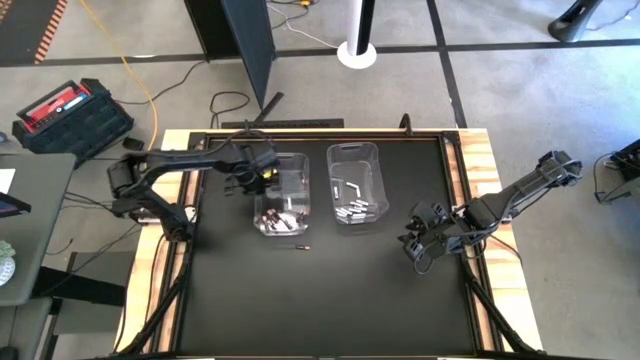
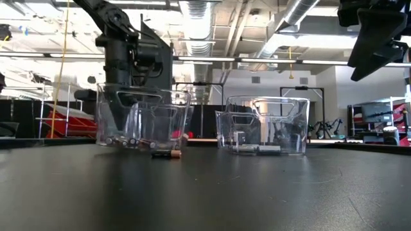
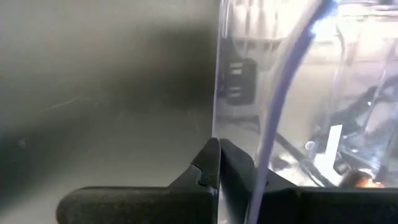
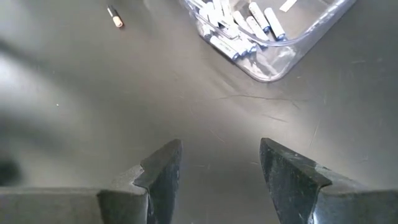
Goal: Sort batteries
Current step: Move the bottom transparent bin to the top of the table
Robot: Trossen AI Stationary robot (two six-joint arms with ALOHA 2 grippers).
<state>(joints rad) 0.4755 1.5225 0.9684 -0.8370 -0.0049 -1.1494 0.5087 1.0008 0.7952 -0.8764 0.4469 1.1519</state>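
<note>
At the left bin's rim, the left gripper (image 1: 262, 176) has its fingers (image 3: 214, 163) closed on the clear wall, which is held between them. That's my worry: a gripper shut on a light plastic tub could nudge or tip it if the arm swings sideways, and the cells inside would scatter across the desk (image 1: 330, 300).

Over on the other side, the right gripper (image 1: 418, 243) hangs above bare desk with its fingers (image 4: 163, 167) spread wide and empty, well apart from everything. If it goes for the stray cell, that's a long reach, and a small round cylinder lying flat can roll away under the tips, I'd say.

Now the containers. Left clear bin (image 1: 283, 193): dark batteries (image 1: 277, 220) with red or copper marks, piled at the near end. Right clear bin (image 1: 356, 182): white and silver batteries (image 1: 358, 208), several lying along the near wall, a couple more loose in the middle.

One lone battery (image 1: 299, 246), dark with a copper end, lies on the desk just in front of the left bin, outside it. From table level it sits close to the bin's front wall, not touching as far as I can tell. It looks like the last one unsorted.
</note>
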